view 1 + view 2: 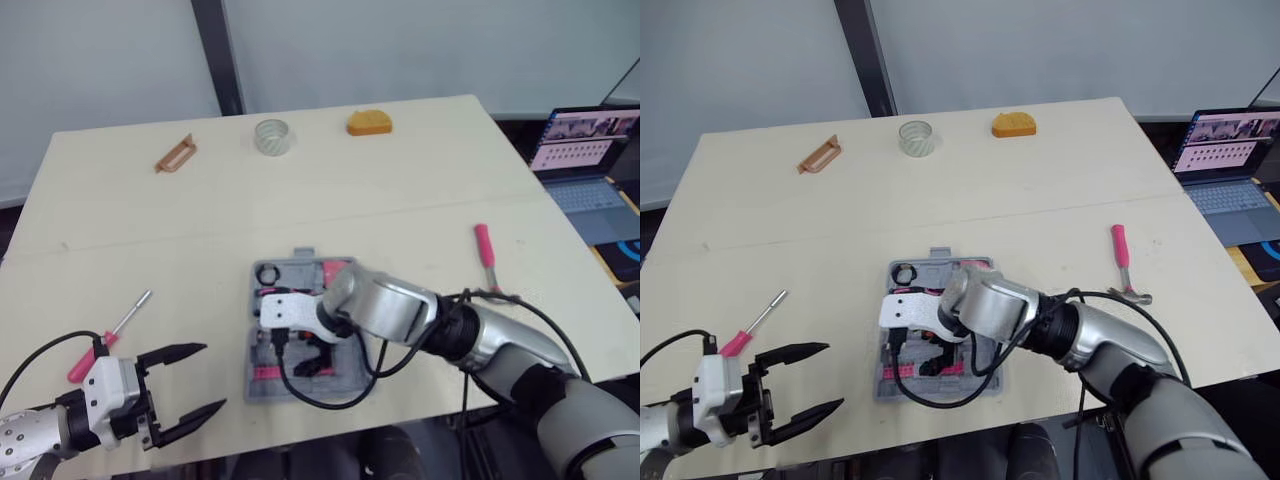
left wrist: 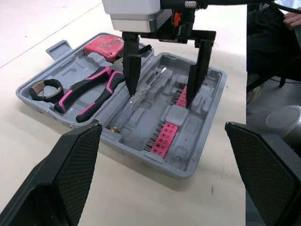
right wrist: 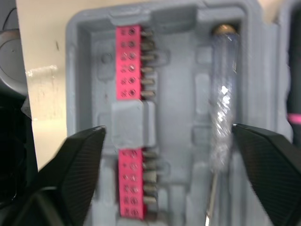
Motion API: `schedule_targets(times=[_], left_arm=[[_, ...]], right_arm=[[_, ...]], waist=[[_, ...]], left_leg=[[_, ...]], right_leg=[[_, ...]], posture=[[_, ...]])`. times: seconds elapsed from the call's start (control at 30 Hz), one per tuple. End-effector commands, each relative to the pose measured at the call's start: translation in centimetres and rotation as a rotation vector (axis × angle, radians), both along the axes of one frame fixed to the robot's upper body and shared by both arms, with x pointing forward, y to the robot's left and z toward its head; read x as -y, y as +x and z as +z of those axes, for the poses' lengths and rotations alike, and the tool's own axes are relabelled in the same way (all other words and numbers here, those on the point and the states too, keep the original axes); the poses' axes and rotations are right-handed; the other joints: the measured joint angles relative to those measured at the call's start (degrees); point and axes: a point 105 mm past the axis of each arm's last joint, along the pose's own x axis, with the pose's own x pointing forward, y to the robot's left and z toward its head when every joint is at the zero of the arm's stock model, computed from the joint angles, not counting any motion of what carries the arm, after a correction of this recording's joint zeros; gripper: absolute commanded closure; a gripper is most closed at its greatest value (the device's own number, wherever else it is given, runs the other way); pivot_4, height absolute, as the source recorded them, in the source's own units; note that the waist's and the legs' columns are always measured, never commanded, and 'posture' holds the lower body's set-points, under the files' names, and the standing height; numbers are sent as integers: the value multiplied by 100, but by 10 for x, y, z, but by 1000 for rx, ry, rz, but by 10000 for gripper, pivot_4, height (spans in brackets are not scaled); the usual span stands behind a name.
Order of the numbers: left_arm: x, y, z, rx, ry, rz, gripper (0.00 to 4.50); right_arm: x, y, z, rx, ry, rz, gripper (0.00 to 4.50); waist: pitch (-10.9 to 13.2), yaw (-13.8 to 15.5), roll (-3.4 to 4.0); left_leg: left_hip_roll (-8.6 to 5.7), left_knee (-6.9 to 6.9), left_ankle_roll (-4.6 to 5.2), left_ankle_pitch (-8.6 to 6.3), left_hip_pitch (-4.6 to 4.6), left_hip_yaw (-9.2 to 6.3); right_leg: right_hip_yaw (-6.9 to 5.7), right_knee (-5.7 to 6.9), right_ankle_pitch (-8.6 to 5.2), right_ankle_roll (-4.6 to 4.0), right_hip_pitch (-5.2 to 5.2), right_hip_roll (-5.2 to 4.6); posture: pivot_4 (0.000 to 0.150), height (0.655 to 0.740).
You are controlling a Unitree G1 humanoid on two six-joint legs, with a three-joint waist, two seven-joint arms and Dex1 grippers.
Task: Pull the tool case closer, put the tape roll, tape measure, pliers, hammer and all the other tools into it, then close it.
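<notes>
Plainly empty, the right gripper [image 2: 162, 96] hangs spread over the case [image 2: 190, 168], one finger just beside the screwdriver [image 2: 128, 107], bedded in its groove so the case can close.

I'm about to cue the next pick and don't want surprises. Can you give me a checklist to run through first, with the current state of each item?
1. Tool case open, near the front edge of the table: ok.
2. Right gripper open, holding nothing, over the case: ok.
3. Clear-handled screwdriver lying in its slot: ok.
4. Left gripper open, free for a pick: ok.
5. Pink screwdriver packed: not ok, it lies on the table beside the left gripper.
6. Hammer, tape roll, tape measure packed: not ok, the hammer is out on the table.
</notes>
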Motion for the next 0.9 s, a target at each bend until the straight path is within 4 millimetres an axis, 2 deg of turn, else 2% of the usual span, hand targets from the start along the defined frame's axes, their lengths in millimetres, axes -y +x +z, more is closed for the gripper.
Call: schedule_targets(times=[0.03,0.2,0.4,0.47,0.53,0.73,0.9], left_arm=[[0,0,2,17,-5,-1,0],[2,1,2,15,-8,-6,0],[3,3,3,21,-12,-10,0],[4,4,3,22,-14,-10,0],[4,4,3,22,-16,-10,0],[6,7,3,23,-21,-9,0],[9,9,4,28,-24,-13,0]], right_arm=[[-1,-7,28,-8,83,40,302],[6,-8,37,-16,123,38,302],[15,-6,41,-20,281,14,302],[21,-3,38,-12,348,-12,5539],[27,-3,34,-7,401,-22,13133],[33,-10,24,7,542,-6,44561],[33,1,15,24,600,-34,44852]], waist=[[0,2,0],[-1,1,-1],[-4,20,-8],[-8,26,-14],[-8,21,-15],[-8,10,-15],[-8,15,-16]], left_leg=[[0,0,0,0,0,0],[0,0,0,0,0,0],[0,0,0,0,0,2],[0,1,0,-1,0,1],[0,1,1,-1,-1,2],[1,-3,1,-1,2,12],[3,-1,1,-1,3,13]], right_leg=[[0,0,0,0,0,0],[0,0,0,0,0,0],[0,-1,0,-1,0,0],[0,-2,1,-1,2,-1],[0,-4,1,-1,3,-1],[0,-9,0,-1,2,0],[0,-8,0,-1,2,0]], posture=[[1500,7400],[1500,7400],[1500,7400],[1500,7400],[1500,7400],[1500,7400],[1500,7400]])
